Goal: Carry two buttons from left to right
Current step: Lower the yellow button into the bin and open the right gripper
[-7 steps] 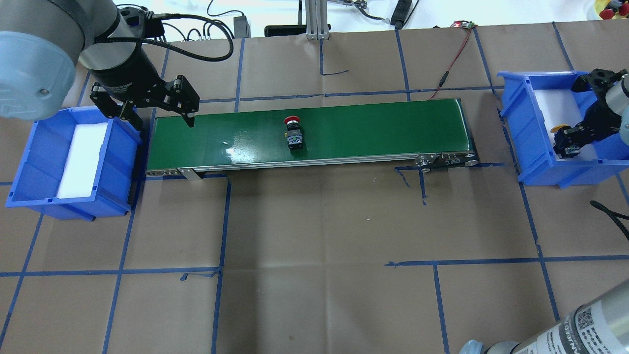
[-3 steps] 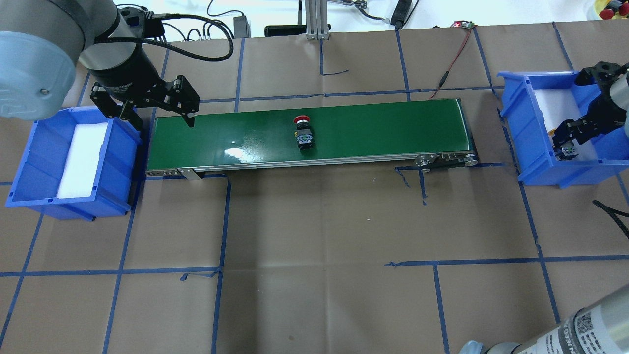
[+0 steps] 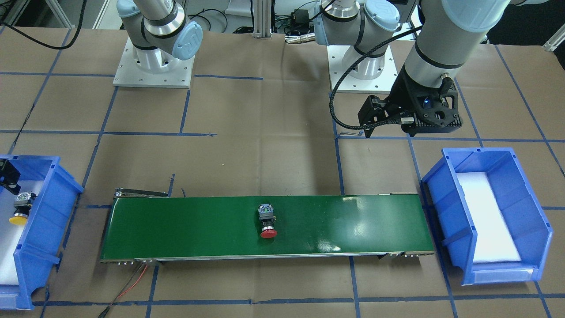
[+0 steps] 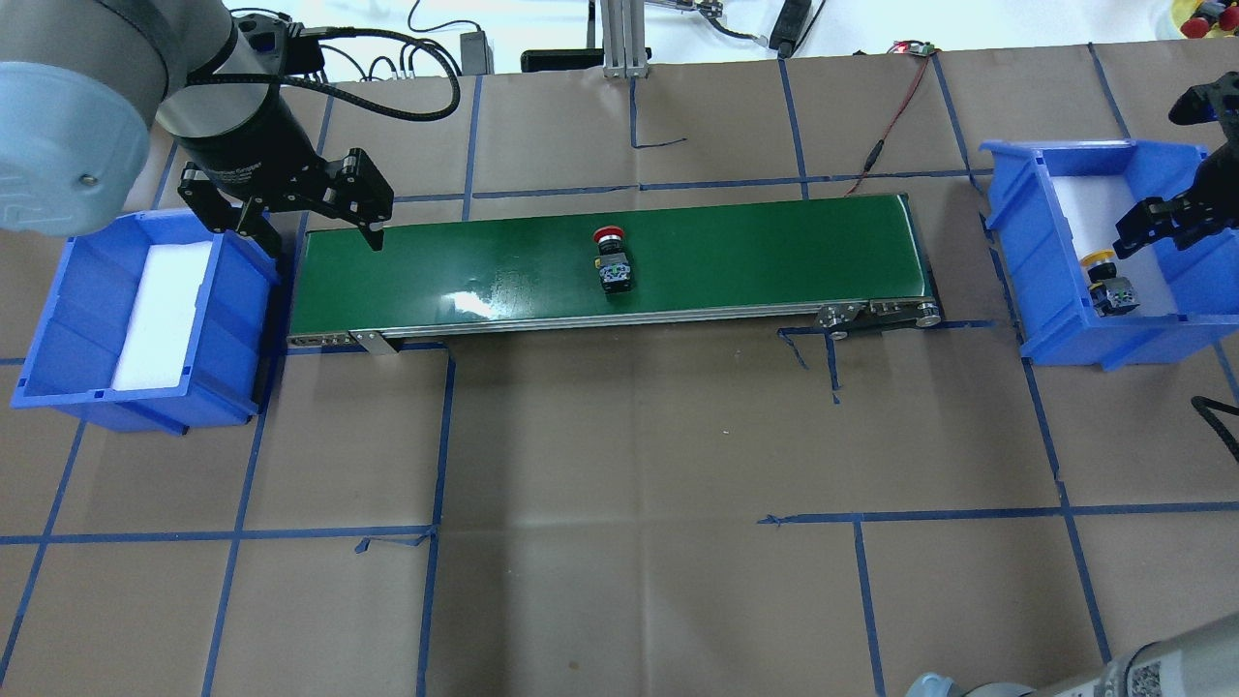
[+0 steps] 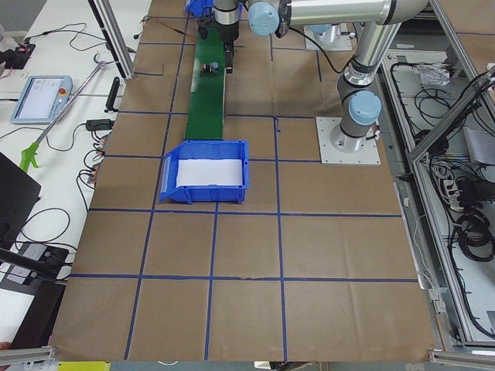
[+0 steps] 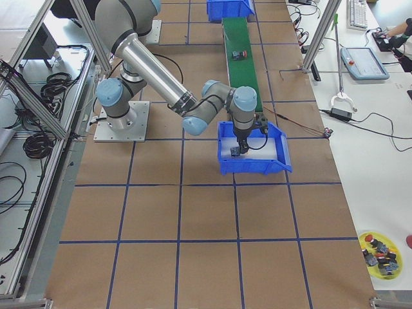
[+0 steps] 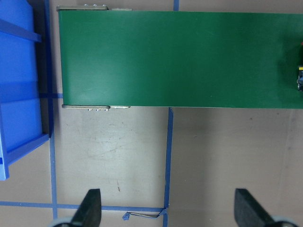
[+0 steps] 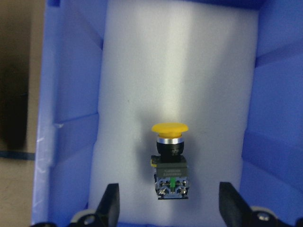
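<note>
The red button [image 4: 612,261] lies on its side near the middle of the green conveyor belt [image 4: 774,247], also seen as the red button [image 3: 267,221]. The yellow button [image 8: 170,161] lies on white foam in the right blue bin [image 4: 1028,227], and is the same yellow button [image 4: 1108,283]. My right gripper [image 8: 170,211] hovers open above it, fingers on either side and clear of it. My left gripper [image 4: 317,234] stands open over the table beside the belt's left end, empty, as the left gripper [image 7: 169,209] shows.
An empty left blue bin [image 4: 58,319] with a foam liner sits beside the belt's left end. A red wire [image 4: 895,106] runs from the belt's far right corner. Blue tape lines cross the brown table cover.
The red button has travelled right along the belt. My right gripper has risen and drawn back from the yellow button, which now lies free in the bin. The left arm stayed put.
</note>
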`<state>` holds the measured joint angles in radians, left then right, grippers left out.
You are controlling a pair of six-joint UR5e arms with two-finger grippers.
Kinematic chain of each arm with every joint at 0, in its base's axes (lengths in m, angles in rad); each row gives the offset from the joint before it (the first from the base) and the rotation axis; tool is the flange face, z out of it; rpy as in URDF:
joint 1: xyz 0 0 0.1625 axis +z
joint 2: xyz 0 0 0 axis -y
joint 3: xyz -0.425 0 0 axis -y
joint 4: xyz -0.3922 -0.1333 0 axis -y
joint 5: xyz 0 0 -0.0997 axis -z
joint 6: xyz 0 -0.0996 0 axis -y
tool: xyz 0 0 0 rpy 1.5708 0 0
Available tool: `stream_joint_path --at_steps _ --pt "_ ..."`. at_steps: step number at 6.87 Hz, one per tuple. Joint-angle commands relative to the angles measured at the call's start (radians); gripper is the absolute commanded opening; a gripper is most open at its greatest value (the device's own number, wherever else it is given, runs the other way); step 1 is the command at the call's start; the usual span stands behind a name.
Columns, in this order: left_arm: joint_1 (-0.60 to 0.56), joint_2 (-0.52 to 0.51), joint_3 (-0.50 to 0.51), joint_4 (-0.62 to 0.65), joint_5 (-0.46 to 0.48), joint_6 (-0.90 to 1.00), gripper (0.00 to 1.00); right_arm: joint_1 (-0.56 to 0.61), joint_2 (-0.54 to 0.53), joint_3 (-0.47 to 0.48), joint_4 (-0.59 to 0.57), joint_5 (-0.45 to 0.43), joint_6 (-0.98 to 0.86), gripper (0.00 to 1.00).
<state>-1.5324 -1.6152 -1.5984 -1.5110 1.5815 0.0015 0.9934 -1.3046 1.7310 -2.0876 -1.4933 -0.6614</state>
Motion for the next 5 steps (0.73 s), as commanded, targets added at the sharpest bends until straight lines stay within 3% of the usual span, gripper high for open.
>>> stream_joint_path --at_steps 1,3,5 --pt "0.000 0.000 0.000 0.000 0.000 0.000 1.00 0.027 -0.028 -0.121 0.188 0.028 0.039 1.00" --pt "0.000 0.000 0.000 0.000 0.000 0.000 1.00 0.161 -0.044 -0.197 0.294 0.019 0.112 1.00" --pt "0.000 -0.002 0.000 0.002 0.000 0.000 1.00 0.325 -0.087 -0.199 0.294 -0.002 0.375 1.00"
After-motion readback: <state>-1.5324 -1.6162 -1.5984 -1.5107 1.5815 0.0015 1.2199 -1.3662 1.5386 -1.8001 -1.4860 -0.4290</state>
